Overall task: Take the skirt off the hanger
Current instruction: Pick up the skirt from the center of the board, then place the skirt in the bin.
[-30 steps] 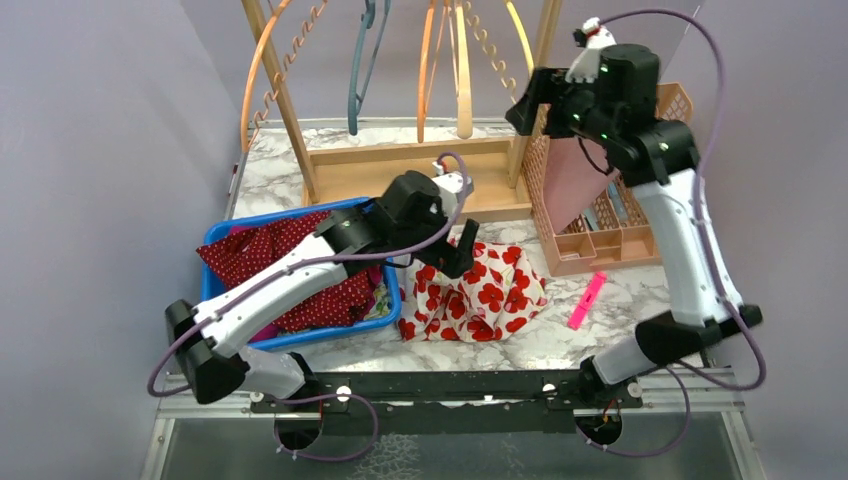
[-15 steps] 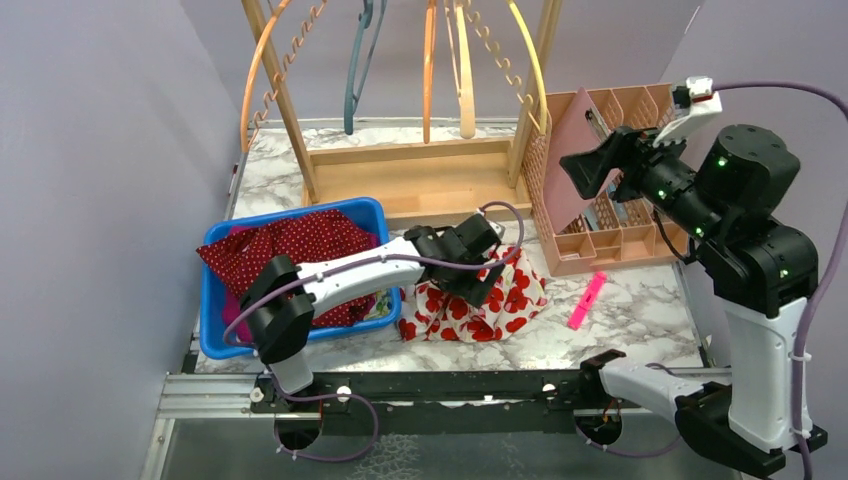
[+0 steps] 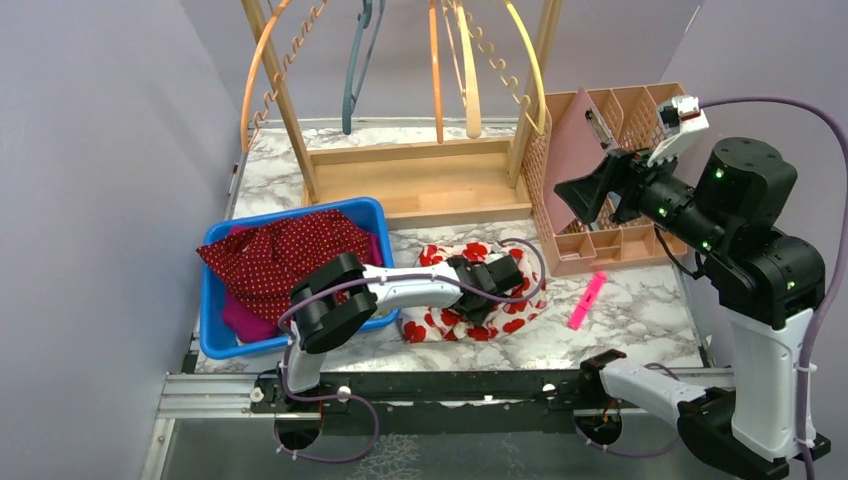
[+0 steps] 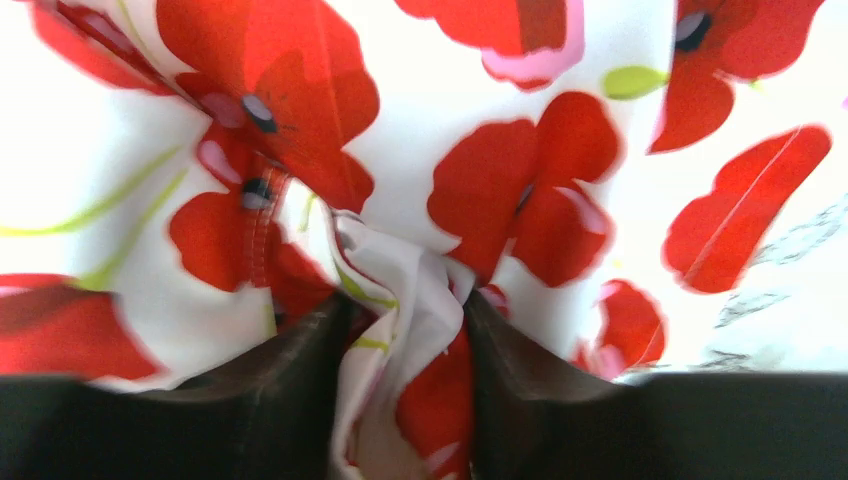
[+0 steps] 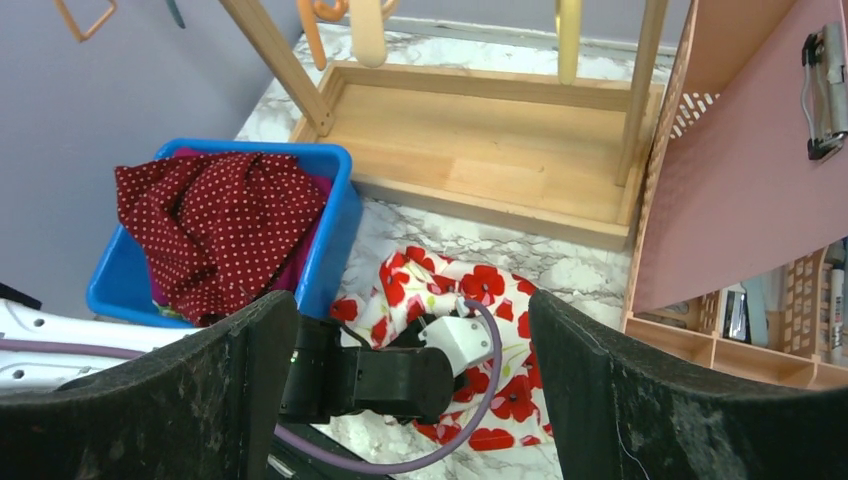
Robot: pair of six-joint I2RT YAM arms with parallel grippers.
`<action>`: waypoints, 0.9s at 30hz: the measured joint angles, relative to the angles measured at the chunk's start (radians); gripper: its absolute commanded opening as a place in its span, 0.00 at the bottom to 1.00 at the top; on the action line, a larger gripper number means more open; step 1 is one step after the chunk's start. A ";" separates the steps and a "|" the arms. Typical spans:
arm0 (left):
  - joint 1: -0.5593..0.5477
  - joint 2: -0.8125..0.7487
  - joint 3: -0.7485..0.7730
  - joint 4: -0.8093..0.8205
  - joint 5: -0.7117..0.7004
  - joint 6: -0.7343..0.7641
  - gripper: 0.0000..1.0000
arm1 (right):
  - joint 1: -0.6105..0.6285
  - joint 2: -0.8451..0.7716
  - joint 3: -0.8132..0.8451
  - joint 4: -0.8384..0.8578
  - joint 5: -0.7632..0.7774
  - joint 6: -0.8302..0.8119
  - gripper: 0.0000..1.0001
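The skirt (image 3: 432,322), white with red poppies, lies crumpled on the marble table (image 3: 640,325). In the top view it sits at 3 o'clock of the blue bin (image 3: 214,340) and at 6 o'clock of the wooden rack (image 3: 420,185). The left gripper (image 3: 482,298) is pressed down into the heap. In its wrist view a raised fold of the skirt (image 4: 520,150) stands between the two dark fingers (image 4: 290,385), which appear to pinch it, though the frame is too close and blurred to be sure how firmly. The right gripper (image 3: 583,195) hangs high at 3 o'clock of the rack, in front of the pink organiser (image 3: 610,245). Its jaws are spread wide with nothing between them. A red dotted garment (image 3: 280,255) fills the bin. A pink marker (image 3: 587,300) lies on the table at 3 o'clock of the skirt, apart from it.
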 measured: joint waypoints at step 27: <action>0.393 -0.838 0.068 -0.343 -0.233 -0.354 0.00 | 0.000 0.014 0.007 -0.006 -0.073 -0.032 0.90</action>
